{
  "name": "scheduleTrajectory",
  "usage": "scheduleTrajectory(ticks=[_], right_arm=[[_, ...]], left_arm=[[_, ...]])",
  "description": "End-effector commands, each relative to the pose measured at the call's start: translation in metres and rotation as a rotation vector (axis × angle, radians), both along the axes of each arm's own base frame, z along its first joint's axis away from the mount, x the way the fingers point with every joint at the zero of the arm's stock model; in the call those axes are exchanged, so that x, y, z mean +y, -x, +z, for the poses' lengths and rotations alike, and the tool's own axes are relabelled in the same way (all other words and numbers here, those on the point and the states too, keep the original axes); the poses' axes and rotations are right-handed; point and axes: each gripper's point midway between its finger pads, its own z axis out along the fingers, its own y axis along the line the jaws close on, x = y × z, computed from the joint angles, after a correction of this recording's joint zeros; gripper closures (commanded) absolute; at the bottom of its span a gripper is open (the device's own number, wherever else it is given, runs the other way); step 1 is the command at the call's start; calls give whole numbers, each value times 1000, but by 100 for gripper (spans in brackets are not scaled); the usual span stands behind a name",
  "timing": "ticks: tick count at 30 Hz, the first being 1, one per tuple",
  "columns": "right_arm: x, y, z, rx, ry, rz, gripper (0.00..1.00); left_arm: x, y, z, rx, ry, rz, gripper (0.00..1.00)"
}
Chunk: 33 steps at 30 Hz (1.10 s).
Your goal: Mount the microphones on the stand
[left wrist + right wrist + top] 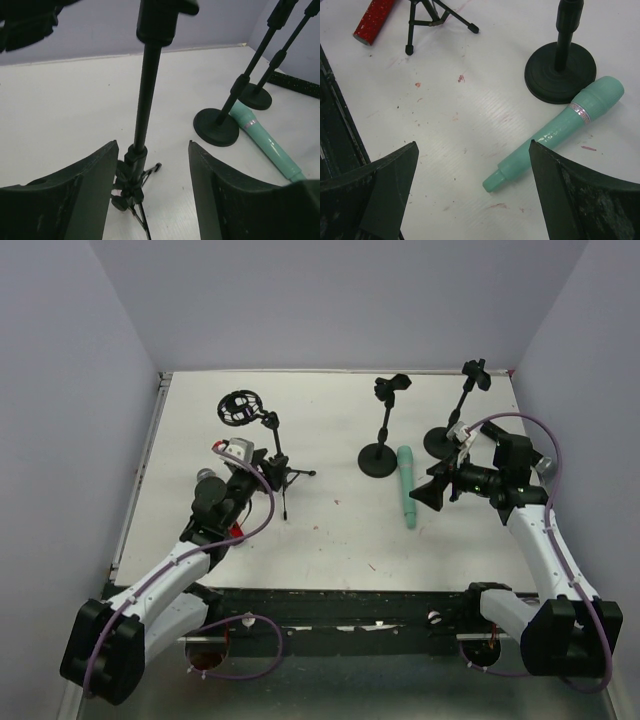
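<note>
**Top view.** Three stands are on the white table (330, 530). The tripod stand (281, 472) with a ring mount is at left, the middle stand (379, 460) sits on a round base, and the far stand (441, 443) is at right rear. The mint-green microphone (406, 486) lies flat on the table just right of the middle stand's base. The left gripper (256, 468) sits close by the tripod stand. The right gripper (428, 490) is just right of the mint-green microphone, jaws spread. A sliver of the red microphone (233, 532) shows under the left arm (most of it hidden).

**Left wrist view.** The left gripper (153, 165) is partly open and closing and holds nothing. The tripod stand (145, 100) rises in the gap, clear of both fingers. The mint-green microphone (265, 142) lies beyond, its thick end just beside the middle stand (216, 127).

**Right wrist view.** The right gripper (472, 165) is spread apart and empty. The mint-green microphone (560, 131) lies on the table near one finger, ungripped. The red microphone (374, 19) lies beside the feet of the tripod stand (427, 15).
</note>
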Motion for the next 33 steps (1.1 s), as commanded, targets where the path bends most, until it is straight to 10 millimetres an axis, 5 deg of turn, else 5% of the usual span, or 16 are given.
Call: scheduleTrajectory(ticks=[1, 11, 18, 22, 33], right_arm=[[2, -2, 9, -20, -6, 24, 0], [2, -2, 11, -31, -3, 24, 0], [0, -3, 9, -34, 11, 15, 0], [-1, -4, 7, -32, 15, 9, 0], [-1, -4, 8, -35, 16, 11, 0]], left_arm=[[-9, -17, 48, -158, -5, 23, 37], [-9, -40, 51, -189, -99, 126, 53], [-24, -37, 53, -244, -160, 72, 95], [-34, -25, 61, -293, -182, 5, 100], [-89, 50, 79, -279, -55, -432, 100]])
